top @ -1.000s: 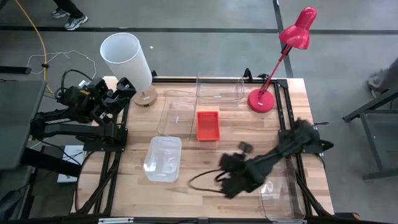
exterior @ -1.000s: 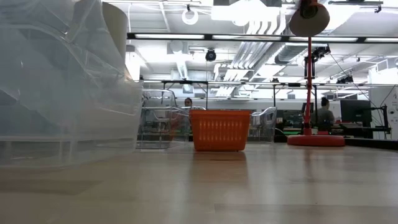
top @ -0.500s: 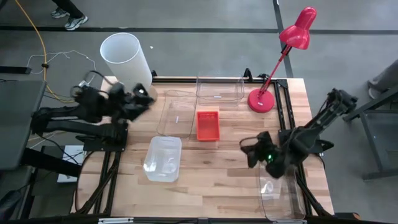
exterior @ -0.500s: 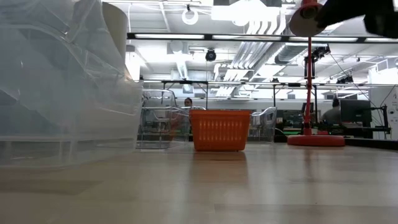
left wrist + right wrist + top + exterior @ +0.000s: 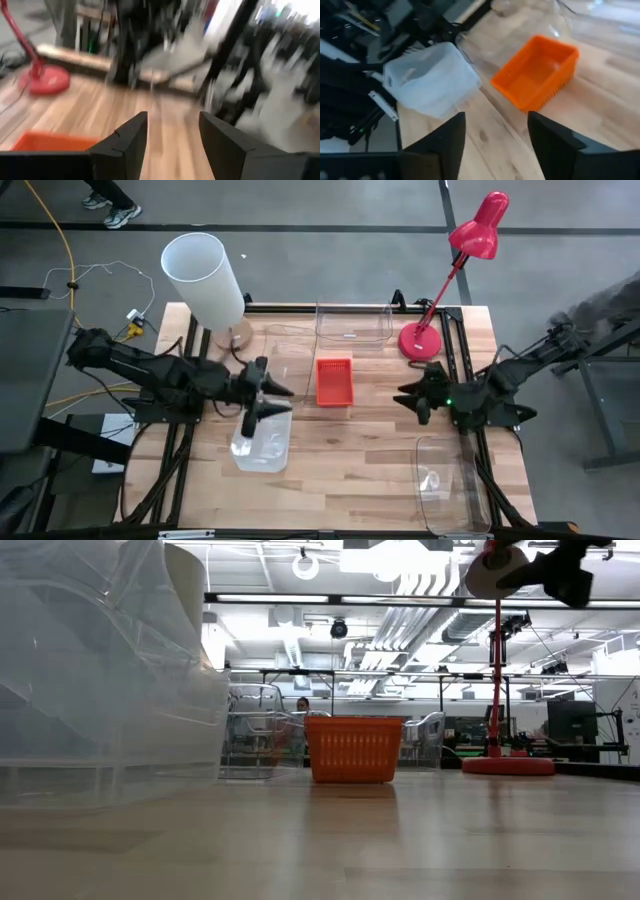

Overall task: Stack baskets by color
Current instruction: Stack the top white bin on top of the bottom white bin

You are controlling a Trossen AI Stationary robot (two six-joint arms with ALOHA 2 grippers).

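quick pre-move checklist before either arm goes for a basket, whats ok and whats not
1. Left gripper open: ok, fingers spread with nothing between them in its wrist view.
2. Right gripper open and empty: ok, wide gap in its wrist view.
3. Orange basket free to approach: ok, it sits upright mid-table between the two grippers, nothing on it.
4. Frosted bin clear of the left arm: not ok, the left gripper hangs over its far edge.
5. Clear bin at the near right: ok, resting apart from the right gripper.
6. Red lamp clear of the right arm's path: cannot tell.
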